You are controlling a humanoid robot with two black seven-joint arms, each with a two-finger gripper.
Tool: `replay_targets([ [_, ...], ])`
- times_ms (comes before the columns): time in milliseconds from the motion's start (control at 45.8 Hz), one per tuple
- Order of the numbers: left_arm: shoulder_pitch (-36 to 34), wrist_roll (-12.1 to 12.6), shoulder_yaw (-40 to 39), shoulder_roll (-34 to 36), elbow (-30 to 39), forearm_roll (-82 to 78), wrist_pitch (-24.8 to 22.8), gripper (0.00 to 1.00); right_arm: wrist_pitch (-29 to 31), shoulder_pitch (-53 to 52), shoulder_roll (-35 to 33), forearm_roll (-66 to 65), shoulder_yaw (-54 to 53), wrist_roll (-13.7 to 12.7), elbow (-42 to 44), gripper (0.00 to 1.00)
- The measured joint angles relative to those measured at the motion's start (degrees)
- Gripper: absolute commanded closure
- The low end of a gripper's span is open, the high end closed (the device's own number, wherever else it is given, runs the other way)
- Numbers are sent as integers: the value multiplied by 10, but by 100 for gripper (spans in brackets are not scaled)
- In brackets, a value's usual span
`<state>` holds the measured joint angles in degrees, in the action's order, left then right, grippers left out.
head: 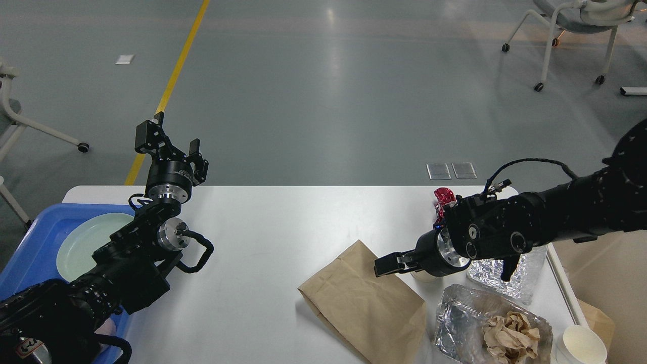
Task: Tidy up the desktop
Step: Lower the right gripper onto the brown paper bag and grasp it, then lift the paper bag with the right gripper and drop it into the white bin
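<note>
Grey floor with a yellow line [174,76] runs behind your white table [263,237], which fills the lower half of the view, and chairs on castors stand at the far right [571,30] and far left [20,116].

Your left arm comes in over a blue tray [30,253] at the table's left edge; a pale green plate [83,240] lies in that tray. Your left gripper [167,139] is raised above the table's back-left corner, its fingers apart and holding nothing.

Your right arm reaches in from the right, low over the clutter. Your right gripper [386,265] points mostly down, tilted somewhat left, just above the top right edge of a brown paper bag [366,301] lying flat on the table. You cannot tell whether its fingers are together or apart; they show as one dark shape.

A paper cup [422,275] is mostly hidden behind the wrist. A red foil wrapper [444,197] shows just beyond the arm. Near the right edge lie a foil sheet [505,283] and a foil container [465,318] holding crumpled brown paper [510,336]. A second cup [581,346] stands at the bottom right, beside a beige bin [601,273].
</note>
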<state>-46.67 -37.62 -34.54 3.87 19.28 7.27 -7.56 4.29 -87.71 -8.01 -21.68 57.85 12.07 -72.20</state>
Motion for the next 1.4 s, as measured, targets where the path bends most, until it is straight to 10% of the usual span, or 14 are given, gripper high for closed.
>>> replay_targets([
  [131, 0, 0, 0, 0, 0, 0, 0, 0, -8, 20, 13, -3, 2, -2, 12, 30],
  [415, 0, 0, 0, 0, 0, 0, 0, 0, -10, 43, 38, -6, 8, -6, 34, 100],
  [962, 0, 0, 0, 0, 0, 0, 0, 0, 20, -60, -12, 0, 5, 0, -22, 100],
  [1399, 0, 0, 0, 0, 0, 0, 0, 0, 394, -530, -234, 75, -136, 35, -152, 100],
])
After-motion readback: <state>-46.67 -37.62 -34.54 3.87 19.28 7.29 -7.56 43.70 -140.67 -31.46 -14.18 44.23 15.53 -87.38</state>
